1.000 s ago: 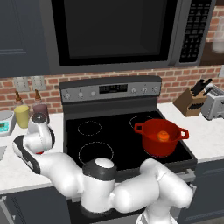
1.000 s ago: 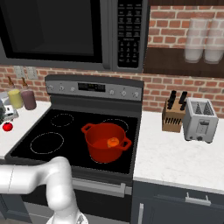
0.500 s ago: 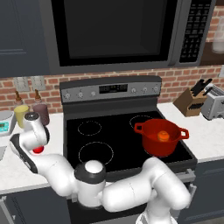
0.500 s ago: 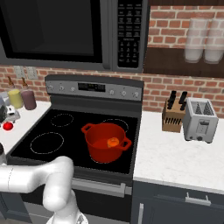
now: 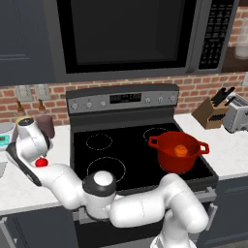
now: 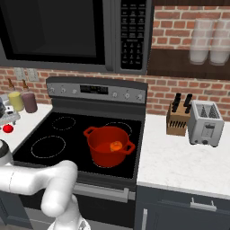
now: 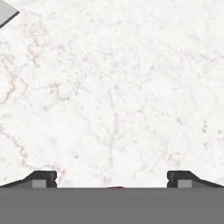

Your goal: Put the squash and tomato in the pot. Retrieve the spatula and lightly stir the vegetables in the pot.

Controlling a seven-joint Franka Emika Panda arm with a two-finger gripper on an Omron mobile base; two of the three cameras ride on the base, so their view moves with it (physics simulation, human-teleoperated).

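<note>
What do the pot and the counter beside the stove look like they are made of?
The pot: glossy bright red, probably enamelled metal, judging by its smooth, even sheen. The counter: white stone, marble by its look, with faint grey-pink veins and a matte, polished face.

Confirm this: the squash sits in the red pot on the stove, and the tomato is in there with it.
Wrong about the tomato: the right base view shows it on the counter left of the stove. The squash is indeed in the pot.

Stove (image 6: 67, 134): black, four rings
Microwave (image 6: 67, 33): above stove
Knife block (image 6: 178, 117): beside toaster (image 6: 205, 122)
Worktop (image 6: 179, 159): white marble
</note>
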